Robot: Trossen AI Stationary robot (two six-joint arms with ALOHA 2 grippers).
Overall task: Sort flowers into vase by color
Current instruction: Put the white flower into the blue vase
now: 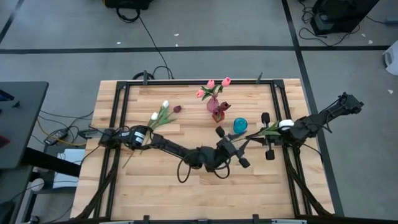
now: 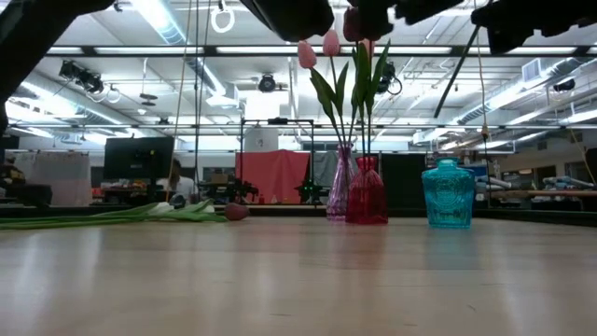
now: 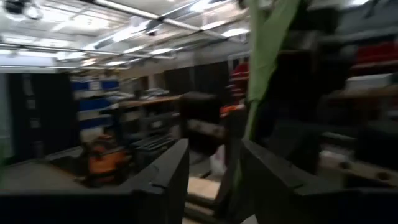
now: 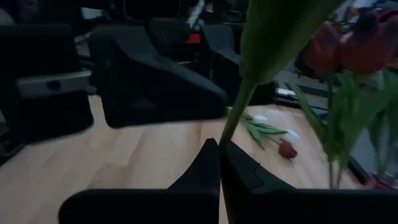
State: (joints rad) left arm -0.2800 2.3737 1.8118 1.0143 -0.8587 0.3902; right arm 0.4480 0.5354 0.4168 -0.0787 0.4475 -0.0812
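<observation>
My right gripper [image 1: 253, 135] is over the table's right middle, shut on a white tulip [image 1: 273, 128]. The tulip's white head [image 1: 285, 123] lies back over that arm's wrist. My left gripper [image 1: 242, 142] faces it, open, with its fingers on either side of the same stem [image 3: 238, 163]; I cannot tell whether they touch it. A pink vase [image 1: 214, 106] holds pink tulips, and a dark red vase [image 1: 219, 114] holds dark red ones [image 4: 348, 43]. A teal vase [image 1: 240, 125] stands beside them. White tulips [image 1: 160, 114] and a dark red head [image 1: 176, 108] lie on the table. My right gripper pinches the tulip's thin green stem [image 4: 231, 124] between its two fingers, level, coming from the table's right. The fingers point nearly along the stem. The flower is lifted clear of the table and slants up and back over the gripper, with its broad leaf [image 4: 283, 28] close to the camera.
The three vases stand close together just beyond both grippers, toward the far edge; the teal one [image 2: 448, 193] is nearest them. Loose tulips [image 2: 159, 213] lie at the far left. The near half of the wooden table [image 1: 186, 193] carries only the left arm.
</observation>
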